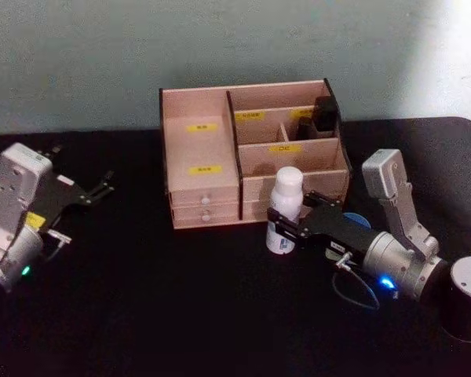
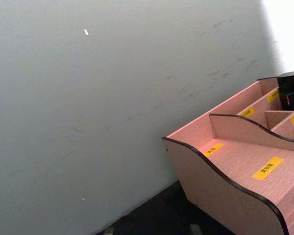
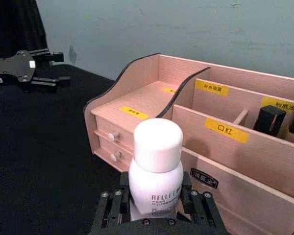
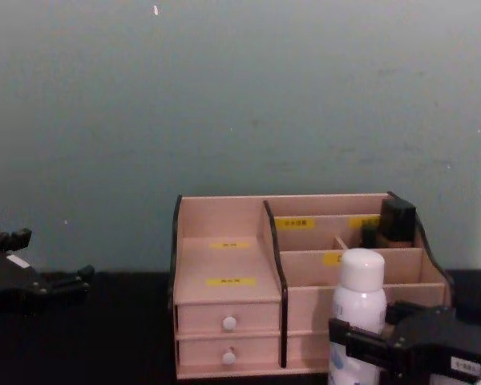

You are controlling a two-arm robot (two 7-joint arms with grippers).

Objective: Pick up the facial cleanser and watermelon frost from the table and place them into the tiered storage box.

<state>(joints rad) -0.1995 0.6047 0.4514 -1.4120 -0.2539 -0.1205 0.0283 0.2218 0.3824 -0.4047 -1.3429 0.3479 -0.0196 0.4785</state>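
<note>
The facial cleanser [image 1: 285, 206], a white bottle with a white cap, stands upright just in front of the tiered storage box [image 1: 200, 169], at its right half. My right gripper [image 1: 281, 229] is shut on the middle of the bottle's body, one finger on each side, as the right wrist view shows with the facial cleanser [image 3: 155, 166] close up. I cannot make out the watermelon frost. My left gripper [image 1: 102, 184] rests open at the far left of the table, away from the box.
A small dark item [image 1: 324, 116] sits in the box's back right compartment. A black cylinder with a silver top [image 1: 465, 298] stands at the right edge by my right arm. Something blue [image 1: 361, 221] lies under that arm. A wall rises behind the box.
</note>
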